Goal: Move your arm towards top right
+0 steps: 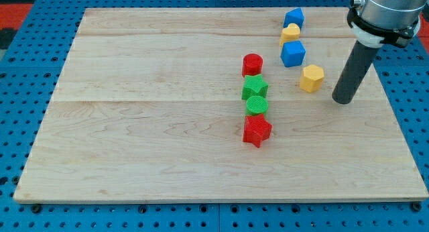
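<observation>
My tip (342, 100), a bare rod with no tool to open or close, rests near the tabletop (134, 158) right edge, beside the yellow hexagonal block (312, 78). Top right corner is free; slide straight there, keeping off that block.

On the counter (134, 125) lie eight blocks: two red, a cylinder (252, 64) and a star (257, 131); two green, a star (255, 88) and a cylinder (257, 105); two blue (293, 18) (292, 53); two yellow (289, 34) (312, 78).

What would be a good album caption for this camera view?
My tip rests right of the yellow hexagon block, beside blue, red and green blocks on the wooden board.
</observation>
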